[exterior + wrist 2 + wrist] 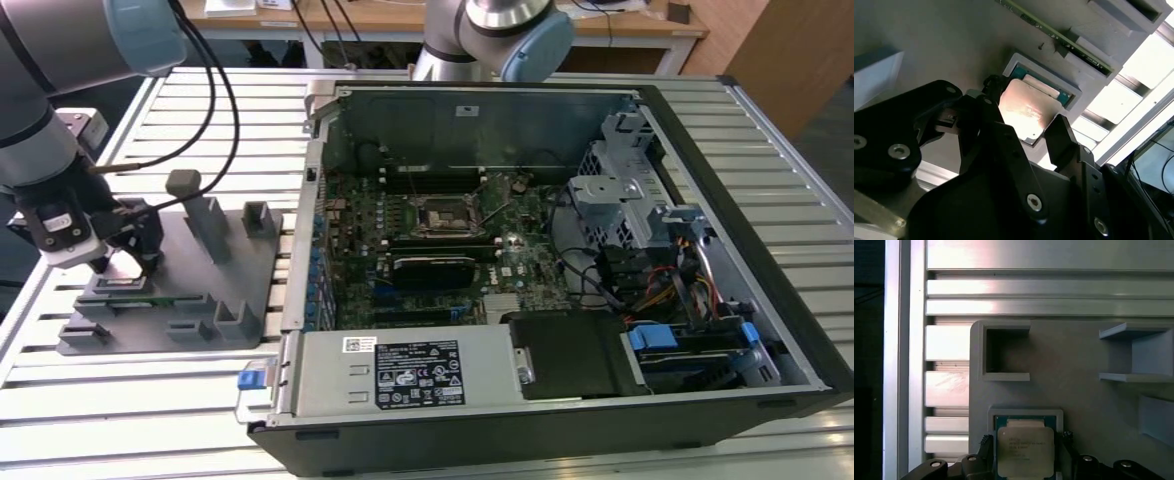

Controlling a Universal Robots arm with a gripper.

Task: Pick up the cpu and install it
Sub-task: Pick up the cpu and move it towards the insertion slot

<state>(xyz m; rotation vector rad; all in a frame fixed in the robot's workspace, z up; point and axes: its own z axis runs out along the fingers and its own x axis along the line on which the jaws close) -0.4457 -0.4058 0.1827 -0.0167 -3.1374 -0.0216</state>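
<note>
CPU: small flat square chip w/ silvery metal top (1025,450) lies in shallow recess of grey plastic holder block (1084,355) | TOOL: black tool (1026,440) spread; jaws flank chip's opp. sides; grips nothing | HANDLING: prob. light, stiff, slick-topped, fragile; you take it by edges | CONTAINERS: square pocket (1004,352) nearby looks vacant; open black computer case (747,200) holds dark socket (441,215)

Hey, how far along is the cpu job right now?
Done: the gripper is down at the grey holder block, open, with a finger on each side of the cpu. In hand: nothing; the cpu lies flat in its recess, not yet lifted. Left: the pick-up itself and the install at the motherboard socket.
</note>
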